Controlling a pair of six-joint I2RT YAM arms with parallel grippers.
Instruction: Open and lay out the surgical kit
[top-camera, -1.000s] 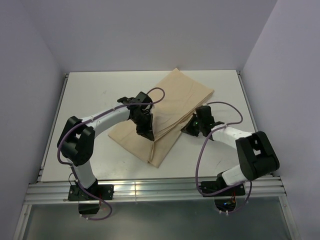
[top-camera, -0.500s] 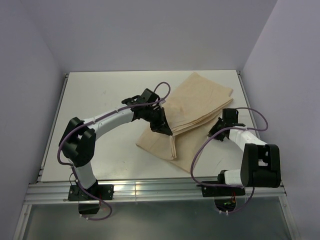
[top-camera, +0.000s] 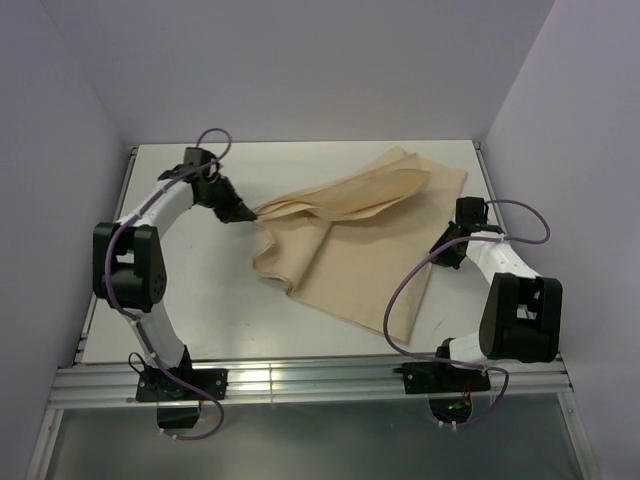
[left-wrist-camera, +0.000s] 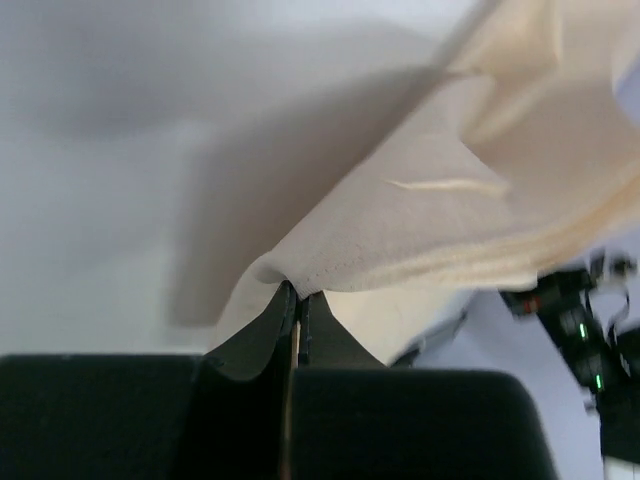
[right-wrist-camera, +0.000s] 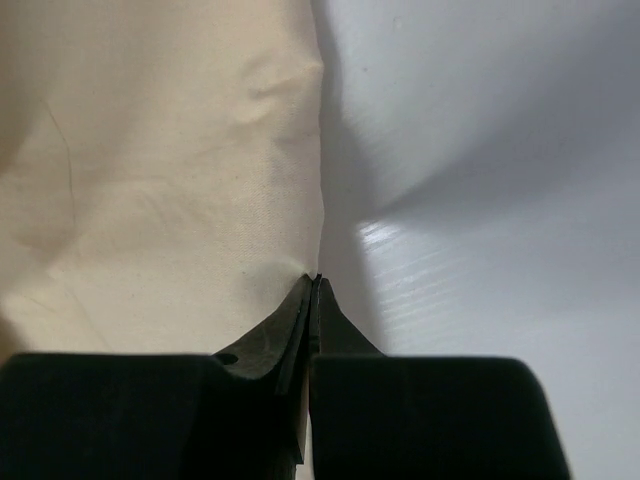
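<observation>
Left tool (top-camera: 241, 213): we pinch a wrap (top-camera: 350, 255) corner, raised leftward, likely to spread the fold.
Right tool (top-camera: 446, 252): clamped on the opposite edge, anchoring it against our pull.

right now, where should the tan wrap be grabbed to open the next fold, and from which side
Probably the doubled near-left corner of the tan wrap, coming in low from the left over the bare table. At the front right it lies flat; only an edge offers something to pinch, and that fold looks slightly raised.
</observation>
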